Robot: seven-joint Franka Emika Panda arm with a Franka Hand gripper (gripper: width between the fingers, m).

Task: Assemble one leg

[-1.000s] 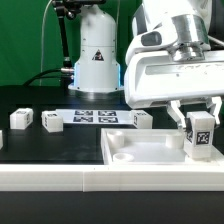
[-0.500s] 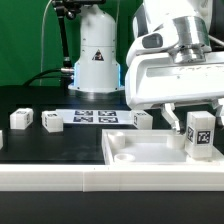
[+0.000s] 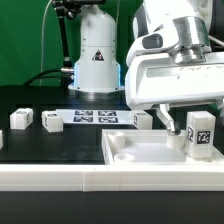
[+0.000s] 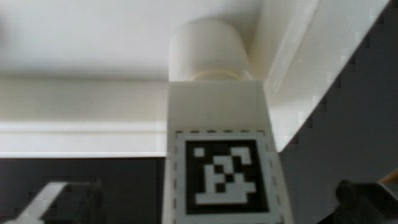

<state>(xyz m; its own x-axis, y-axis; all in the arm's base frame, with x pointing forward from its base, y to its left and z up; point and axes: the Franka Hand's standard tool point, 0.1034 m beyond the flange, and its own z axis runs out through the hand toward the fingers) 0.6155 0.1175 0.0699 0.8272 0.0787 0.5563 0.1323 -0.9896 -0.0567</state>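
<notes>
The leg (image 3: 202, 132), a white square post with a black-and-white tag, stands upright at the right corner of the large white panel (image 3: 140, 152). In the wrist view the leg (image 4: 222, 130) fills the middle, its round end set against the panel (image 4: 89, 100). My gripper (image 3: 197, 114) is above and around the leg. It is open: the dark fingertips (image 4: 54, 203) stand apart from the leg on both sides, with gaps. The gripper (image 4: 210, 205) holds nothing.
Four more white legs lie on the black table: three at the exterior view's left (image 3: 20, 118) (image 3: 52, 121), one behind the panel (image 3: 143, 119). The marker board (image 3: 95, 116) lies before the robot base (image 3: 97, 60). A white ledge (image 3: 60, 178) runs along the front.
The fingers have spread away from the leg, letting it go. The leg stays upright on the panel's corner.
</notes>
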